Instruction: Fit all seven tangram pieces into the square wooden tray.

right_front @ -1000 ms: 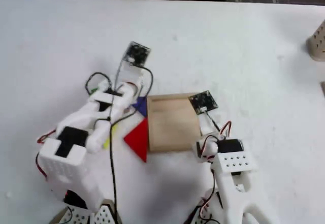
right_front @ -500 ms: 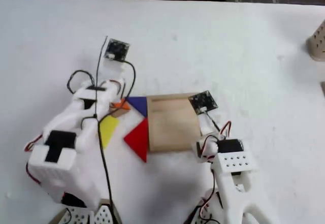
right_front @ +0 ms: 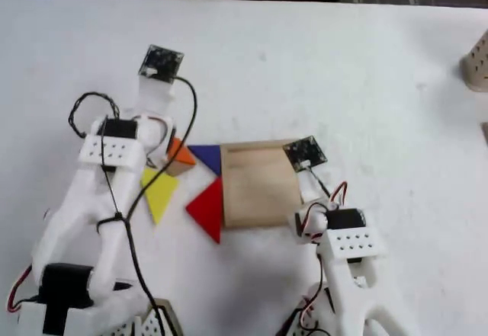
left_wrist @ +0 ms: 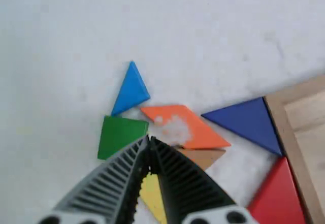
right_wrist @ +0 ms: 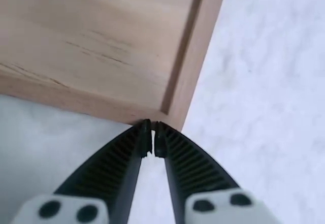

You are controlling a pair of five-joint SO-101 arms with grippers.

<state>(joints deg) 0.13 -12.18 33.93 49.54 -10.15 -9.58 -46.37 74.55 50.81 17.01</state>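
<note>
Closest to me on the white table (right_front: 343, 69), the right gripper (right_wrist: 152, 131) sits with its fingers pinched together on nothing, tips just off the near corner of the square wooden tray (right_wrist: 101, 36). From overhead, that tray (right_front: 261, 184) lies between my two arms, its bare wood floor showing.

Every tangram piece I can see lies on the table on the left arm's side of the tray. The red triangle (right_front: 207, 208) is nearest, one edge against the tray's outer rim. The yellow triangle (right_front: 158, 191) lies just beyond it toward the left arm, a little apart.

The left gripper (left_wrist: 150, 145) has its fingers closed tight, gripping nothing, and hangs above the cluster, where a tan triangle (left_wrist: 203, 156) peeks out under the orange parallelogram (left_wrist: 185, 127). Whether the tips touch any piece I cannot tell. The green square (left_wrist: 121, 136) lies just beside the fingertips.

Farther on, the dark blue triangle (left_wrist: 246, 120) lies with one edge against the tray's rim (left_wrist: 277, 113) at its far corner. The light blue triangle (left_wrist: 131, 89) lies farthest out, just beyond the green square.
</note>
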